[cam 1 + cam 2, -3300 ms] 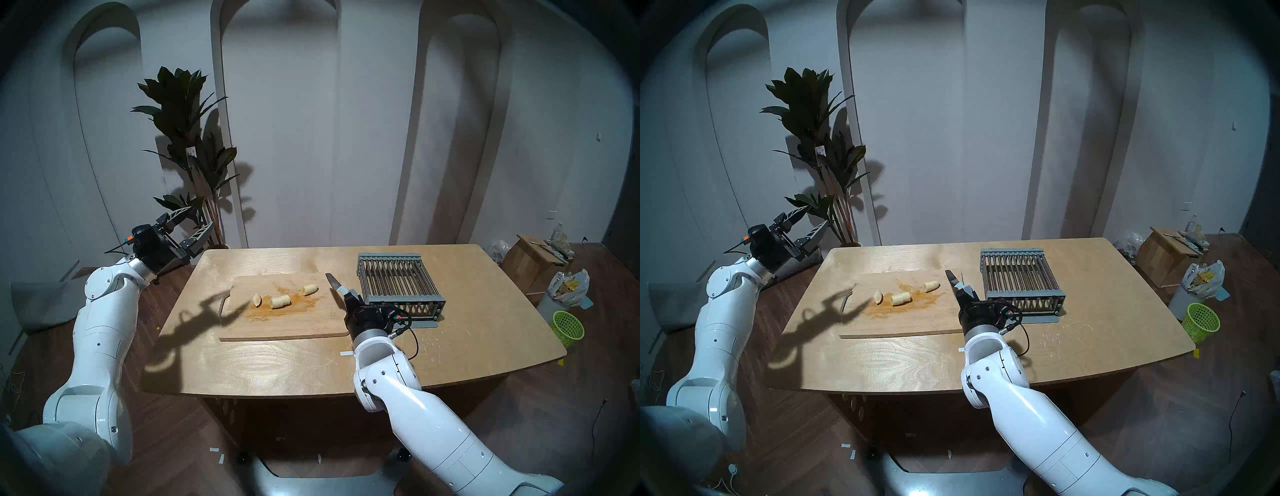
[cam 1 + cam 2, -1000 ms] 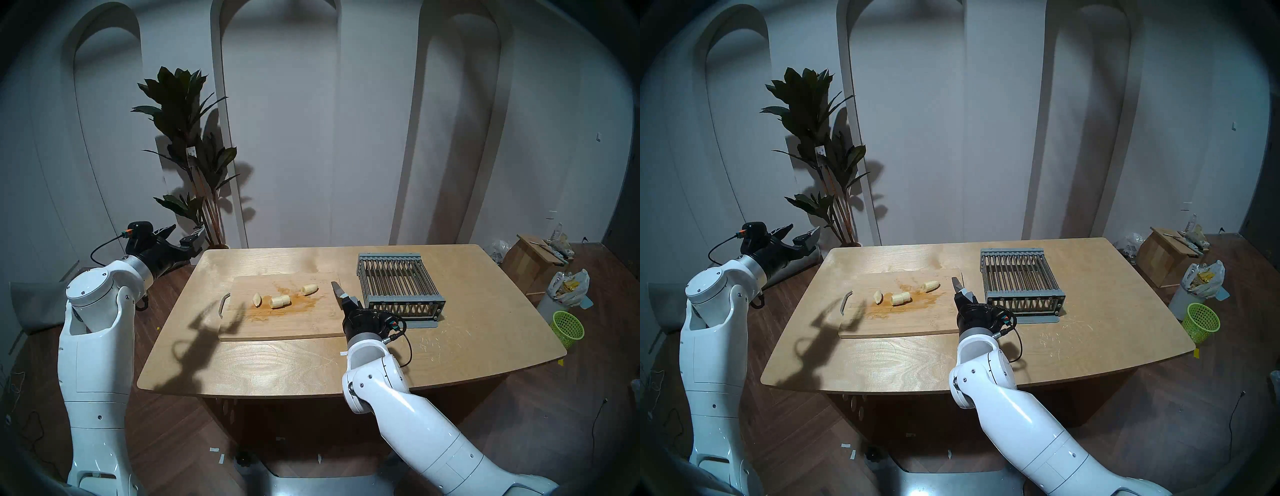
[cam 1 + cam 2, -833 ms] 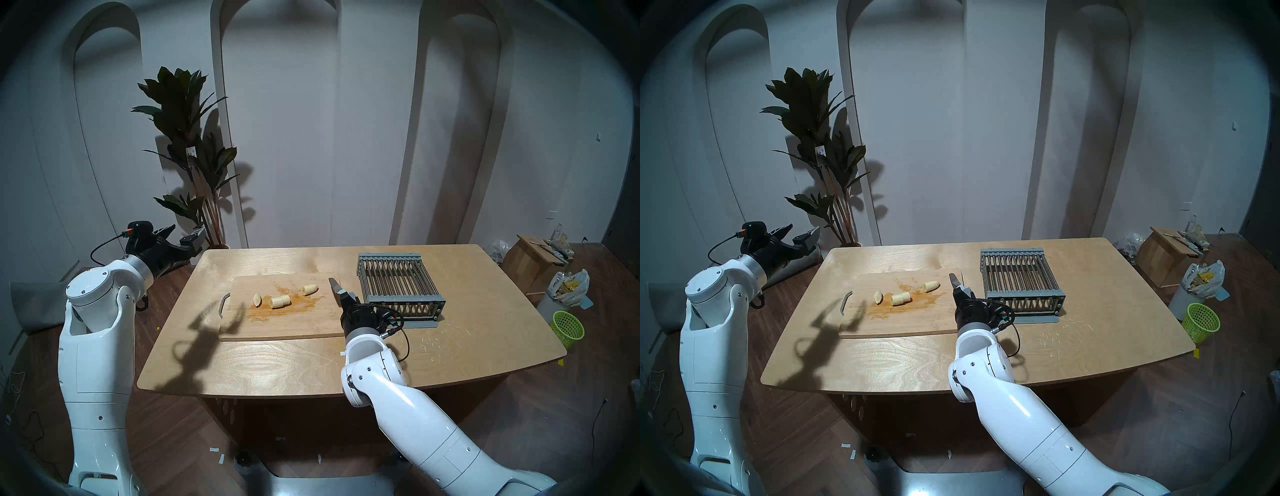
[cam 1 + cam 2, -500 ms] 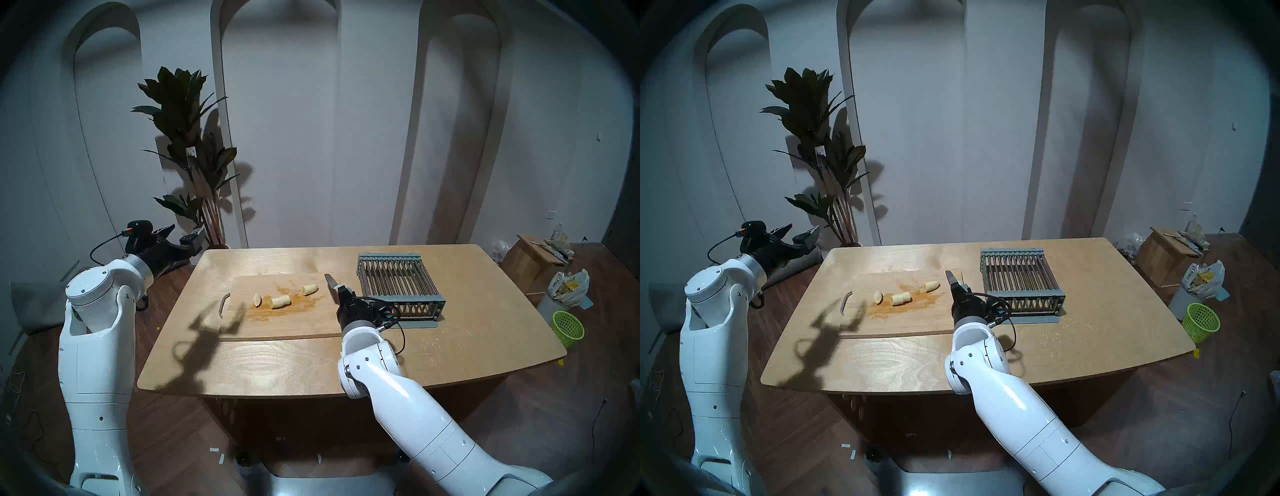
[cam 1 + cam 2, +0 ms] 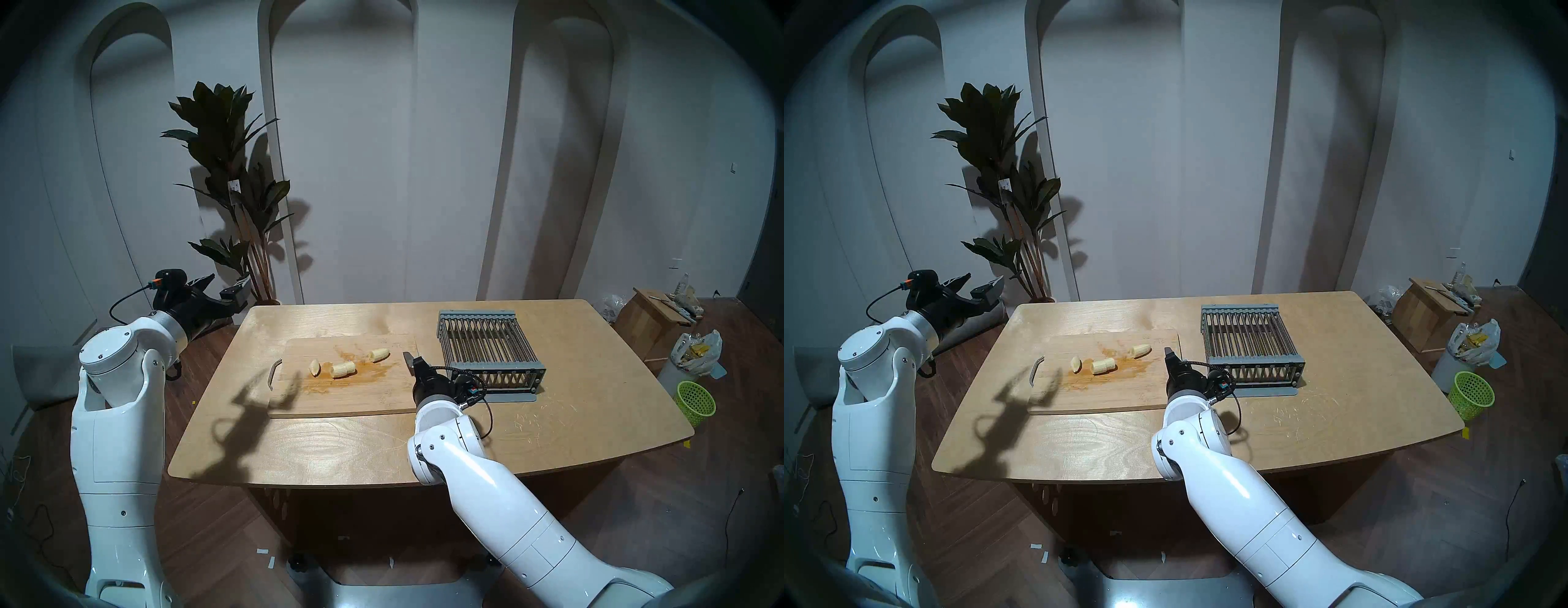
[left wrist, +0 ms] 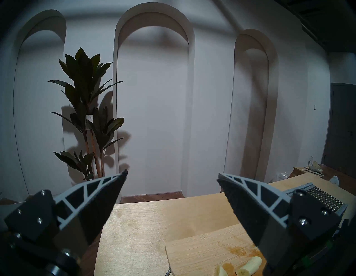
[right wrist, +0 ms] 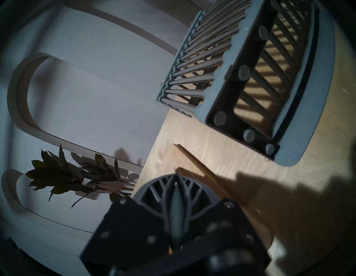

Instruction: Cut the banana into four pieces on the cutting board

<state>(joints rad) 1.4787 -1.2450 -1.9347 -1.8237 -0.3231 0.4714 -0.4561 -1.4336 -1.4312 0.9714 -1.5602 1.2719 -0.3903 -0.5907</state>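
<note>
The banana lies in short chunks on the cutting board: a tip piece, a notched middle piece and a right piece. My right gripper is shut on a knife over the board's right edge, a hand's width right of the right piece. In the right wrist view the fingers clamp its grey handle. My left gripper is open and empty, off the table's far left corner. It shows in the left wrist view with two chunks at the bottom.
A grey rack of metal rods stands just right of the knife hand. The board's metal handle faces left. A potted plant stands behind the left gripper. A green basket and bags sit on the floor at right.
My right wrist has shifted left and rolled, and the knife blade now points lower at the board's right edge. The left arm turned earlier and has since stayed still. The chunks have not moved.
</note>
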